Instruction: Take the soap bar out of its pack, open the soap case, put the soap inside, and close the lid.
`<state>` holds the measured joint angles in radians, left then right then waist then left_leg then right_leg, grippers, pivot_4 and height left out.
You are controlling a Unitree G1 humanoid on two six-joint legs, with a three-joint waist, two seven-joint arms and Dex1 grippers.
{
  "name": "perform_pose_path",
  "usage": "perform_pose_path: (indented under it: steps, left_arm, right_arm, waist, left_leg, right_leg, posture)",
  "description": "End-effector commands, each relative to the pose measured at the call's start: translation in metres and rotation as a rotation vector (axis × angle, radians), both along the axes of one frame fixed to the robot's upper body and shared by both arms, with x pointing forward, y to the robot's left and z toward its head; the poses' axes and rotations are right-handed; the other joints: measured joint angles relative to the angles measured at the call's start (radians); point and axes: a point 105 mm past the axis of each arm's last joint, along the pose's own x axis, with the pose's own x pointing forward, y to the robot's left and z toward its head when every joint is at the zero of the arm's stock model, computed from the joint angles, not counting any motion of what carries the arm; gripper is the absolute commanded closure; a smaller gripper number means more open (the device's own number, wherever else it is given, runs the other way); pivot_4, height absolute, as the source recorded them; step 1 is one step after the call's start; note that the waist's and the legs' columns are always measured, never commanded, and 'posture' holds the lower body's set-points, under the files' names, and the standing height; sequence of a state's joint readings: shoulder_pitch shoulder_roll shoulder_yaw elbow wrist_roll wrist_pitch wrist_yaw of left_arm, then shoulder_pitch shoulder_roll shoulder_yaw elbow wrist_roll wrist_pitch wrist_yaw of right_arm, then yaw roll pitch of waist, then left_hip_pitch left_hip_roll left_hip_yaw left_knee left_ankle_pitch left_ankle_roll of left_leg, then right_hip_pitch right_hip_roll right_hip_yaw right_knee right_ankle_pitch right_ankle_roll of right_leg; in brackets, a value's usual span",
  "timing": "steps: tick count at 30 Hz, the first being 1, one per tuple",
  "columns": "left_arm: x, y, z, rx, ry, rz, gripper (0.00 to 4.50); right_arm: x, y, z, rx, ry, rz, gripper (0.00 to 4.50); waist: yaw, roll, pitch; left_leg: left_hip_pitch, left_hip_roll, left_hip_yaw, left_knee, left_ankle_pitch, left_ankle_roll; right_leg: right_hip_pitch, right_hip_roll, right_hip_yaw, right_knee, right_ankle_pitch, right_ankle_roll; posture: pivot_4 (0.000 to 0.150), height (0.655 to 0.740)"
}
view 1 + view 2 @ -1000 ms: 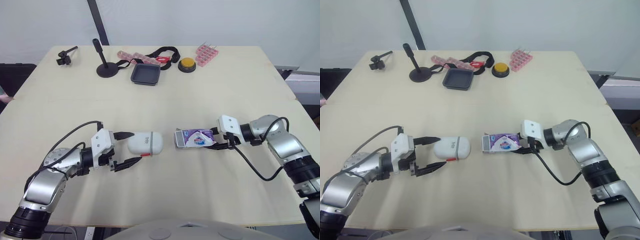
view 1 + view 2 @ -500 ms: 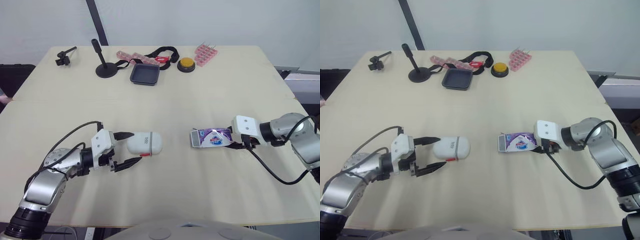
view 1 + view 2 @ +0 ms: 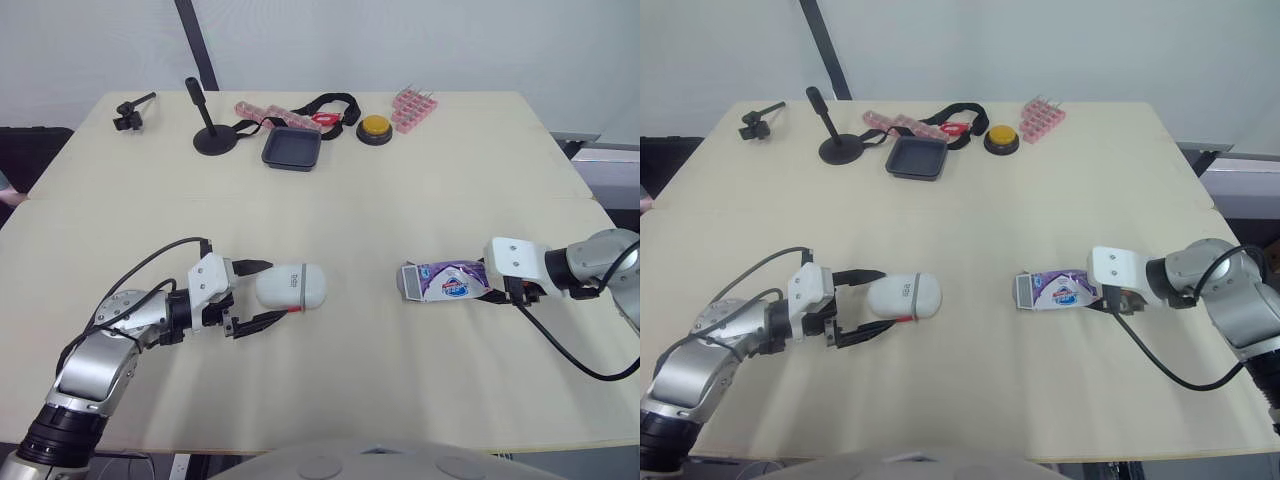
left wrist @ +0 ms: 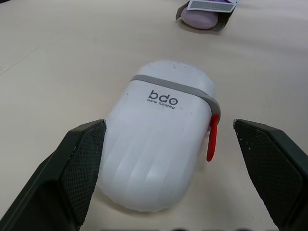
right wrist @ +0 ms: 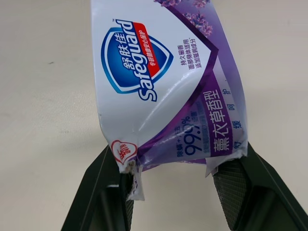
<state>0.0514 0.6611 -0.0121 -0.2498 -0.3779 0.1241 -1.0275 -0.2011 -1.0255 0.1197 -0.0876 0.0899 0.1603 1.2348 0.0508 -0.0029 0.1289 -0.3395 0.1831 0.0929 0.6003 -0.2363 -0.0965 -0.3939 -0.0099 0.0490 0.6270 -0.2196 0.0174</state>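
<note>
Rightward slides the soap pack (image 3: 445, 281), dragged over the table (image 3: 400, 200) by the right gripper (image 3: 488, 289), and it's now well apart from the soap case (image 3: 291, 287). That gripper is clamped on the pack's torn tail end. The pack slants down ahead of its fingers, open mouth facing away, with the lilac soap bar (image 4: 202, 18) showing inside. The left gripper (image 3: 264, 294) hasn't budged: fingers spread wide, with the closed white case sitting between them, ungrasped.
</note>
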Motion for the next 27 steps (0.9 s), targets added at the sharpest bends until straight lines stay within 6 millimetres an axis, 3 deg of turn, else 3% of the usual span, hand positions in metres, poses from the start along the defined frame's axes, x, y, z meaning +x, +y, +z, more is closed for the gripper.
perform_pose_path:
  steps: [1, 9, 13, 22, 27]
  left_arm:
    - [0.001, 0.0, 0.006, 0.007, -0.03, -0.006, 0.0]
    - [0.001, -0.003, 0.006, 0.002, -0.029, -0.011, 0.0]
    - [0.002, -0.003, 0.008, -0.008, -0.029, -0.006, 0.0]
    - [0.002, -0.002, 0.01, -0.012, -0.03, 0.001, 0.0]
    - [0.002, -0.001, 0.009, -0.013, -0.027, 0.004, 0.0]
  right_arm:
    - [0.0, -0.001, 0.014, 0.015, -0.039, 0.005, 2.45]
    - [-0.008, 0.019, 0.018, 0.089, -0.034, 0.055, 2.45]
    - [-0.006, 0.007, 0.02, 0.082, -0.03, 0.014, 2.45]
    - [-0.012, 0.003, 0.014, 0.076, 0.011, 0.005, 2.45]
    - [-0.018, -0.015, 0.008, 0.024, 0.031, -0.028, 2.45]
  waist:
    - [0.0, 0.0, 0.0]
    - [-0.001, 0.0, 0.0]
    - [0.001, 0.0, 0.0]
    - [-0.001, 0.0, 0.0]
    - [0.002, 0.0, 0.0]
  left_leg:
    - [0.0, 0.0, 0.0, 0.0, 0.0, 0.0]
    - [0.0, 0.0, 0.0, 0.0, 0.0, 0.001]
    - [0.0, 0.0, 0.0, 0.0, 0.0, 0.001]
    - [0.0, 0.0, 0.0, 0.0, 0.0, 0.001]
    - [-0.001, 0.0, 0.0, 0.0, 0.0, 0.002]
  right_leg:
    - [0.0, 0.0, 0.0, 0.0, 0.0, 0.0]
    - [0.0, 0.0, 0.0, 0.0, 0.0, 0.0]
    - [0.0, 0.0, 0.0, 0.0, 0.0, 0.0]
    - [0.0, -0.001, 0.0, 0.0, 0.0, 0.0]
    - [0.0, -0.001, -0.001, 0.0, 0.0, 0.0]
  posture:
    - [0.15, 0.74]
    - [0.15, 0.74]
    - [0.15, 0.74]
    - [0.15, 0.74]
    - [0.15, 0.74]
